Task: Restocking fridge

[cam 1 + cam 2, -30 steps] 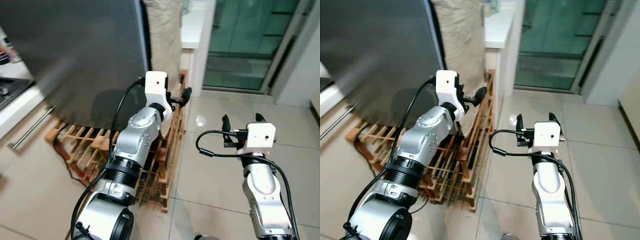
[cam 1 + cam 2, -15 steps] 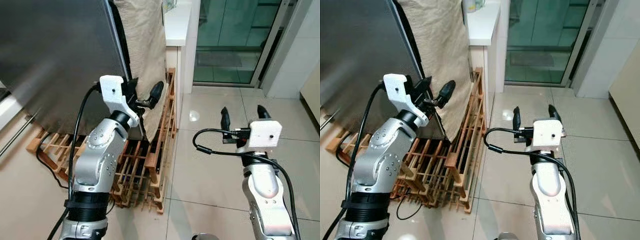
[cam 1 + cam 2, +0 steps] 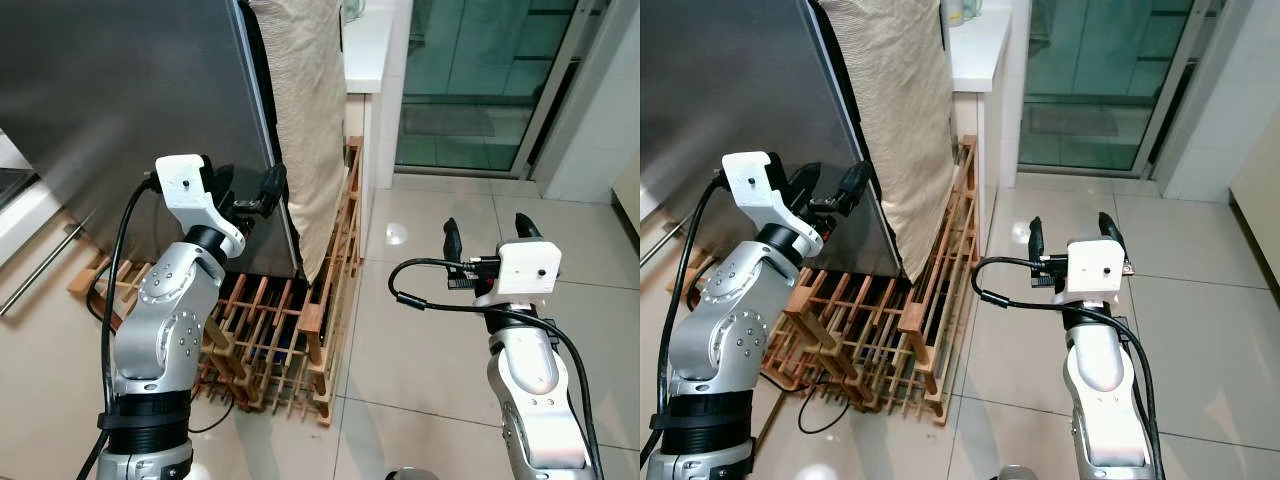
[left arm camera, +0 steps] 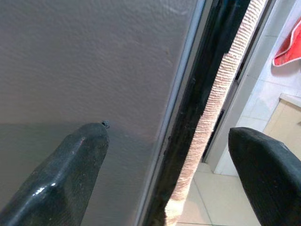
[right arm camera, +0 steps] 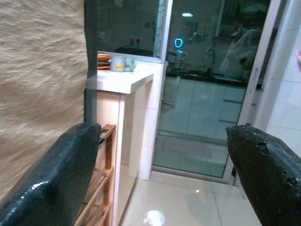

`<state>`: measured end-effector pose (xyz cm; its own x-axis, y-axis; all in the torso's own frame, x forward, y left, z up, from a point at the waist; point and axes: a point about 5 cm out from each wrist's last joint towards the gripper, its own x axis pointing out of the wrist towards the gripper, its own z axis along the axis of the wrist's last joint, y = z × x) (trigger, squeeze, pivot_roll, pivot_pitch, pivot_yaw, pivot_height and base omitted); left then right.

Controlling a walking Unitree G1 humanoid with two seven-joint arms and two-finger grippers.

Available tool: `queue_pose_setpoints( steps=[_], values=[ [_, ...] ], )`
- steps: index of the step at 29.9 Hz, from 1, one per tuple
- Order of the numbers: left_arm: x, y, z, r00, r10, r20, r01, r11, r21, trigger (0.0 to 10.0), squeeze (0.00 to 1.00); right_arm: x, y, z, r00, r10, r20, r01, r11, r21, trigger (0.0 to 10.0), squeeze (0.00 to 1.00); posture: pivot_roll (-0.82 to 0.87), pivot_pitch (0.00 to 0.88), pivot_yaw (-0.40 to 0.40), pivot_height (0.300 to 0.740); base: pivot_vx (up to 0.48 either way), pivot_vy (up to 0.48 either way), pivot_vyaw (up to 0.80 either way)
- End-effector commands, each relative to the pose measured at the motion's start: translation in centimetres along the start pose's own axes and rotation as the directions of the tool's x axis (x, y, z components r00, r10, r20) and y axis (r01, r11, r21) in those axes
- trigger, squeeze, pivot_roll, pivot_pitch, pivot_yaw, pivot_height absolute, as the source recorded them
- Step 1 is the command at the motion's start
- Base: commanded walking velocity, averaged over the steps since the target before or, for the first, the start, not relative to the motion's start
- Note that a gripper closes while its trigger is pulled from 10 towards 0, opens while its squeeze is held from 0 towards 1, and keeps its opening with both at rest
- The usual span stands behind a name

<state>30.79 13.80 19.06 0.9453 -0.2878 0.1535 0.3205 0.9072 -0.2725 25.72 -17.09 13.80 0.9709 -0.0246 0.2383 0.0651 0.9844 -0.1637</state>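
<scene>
At the fridge's right edge, left of the tiled floor | fridge (image 3: pixel 120 90) is looking dark grey, matte, door closed | left gripper (image 3: pixel 250 196) is sitting spread open at the door edge, holding nothing | right gripper (image 3: pixel 481 232) is hovering wide open, empty.

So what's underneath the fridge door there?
Under the grey fridge door a wooden slatted rack lies on the tiled floor. The door covers part of the rack.
</scene>
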Motion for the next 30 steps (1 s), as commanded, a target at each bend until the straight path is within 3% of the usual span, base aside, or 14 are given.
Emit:
queue_pose_setpoints(
  steps=[1,4,13,23,30],
  values=[
    [0.2,-0.6,0.1,1.0,-0.017,-0.002,0.017,1.0,-0.002,10.0,0.0,0.1,0.3,-0.1,1.0,0.014,-0.007,-0.014,1.0,0.004,10.0,0.0,-0.14,0.0,0.101,0.74,0.0,0.0,0.0],
    [0.7,-1.7,0.0,0.998,-0.055,-0.018,0.054,0.998,-0.017,10.0,0.0,0.2,0.2,0.0,1.0,0.014,-0.005,-0.014,1.0,0.001,10.0,0.0,-0.14,0.0,0.103,0.74,0.0,0.0,0.0],
    [1.9,-2.8,0.1,0.996,-0.083,-0.021,0.082,0.996,-0.017,10.0,0.0,0.4,0.2,0.0,1.0,0.004,-0.002,-0.004,1.0,0.0,10.0,0.0,-0.15,0.0,0.113,0.74,0.0,0.0,0.0],
    [2.2,-4.6,0.2,0.986,-0.164,-0.033,0.162,0.985,-0.063,10.0,0.0,0.2,0.0,-0.1,1.0,-0.005,-0.006,0.005,1.0,-0.007,10.0,0.0,-0.16,0.0,0.118,0.74,0.0,0.0,0.0],
    [3.6,-5.0,-0.7,0.989,-0.133,-0.072,0.132,0.991,-0.012,10.0,0.0,0.4,0.2,-0.2,1.0,0.0,-0.009,0.0,1.0,-0.006,10.0,0.0,-0.16,0.0,0.111,0.74,0.0,0.0,0.0]
  ],
)
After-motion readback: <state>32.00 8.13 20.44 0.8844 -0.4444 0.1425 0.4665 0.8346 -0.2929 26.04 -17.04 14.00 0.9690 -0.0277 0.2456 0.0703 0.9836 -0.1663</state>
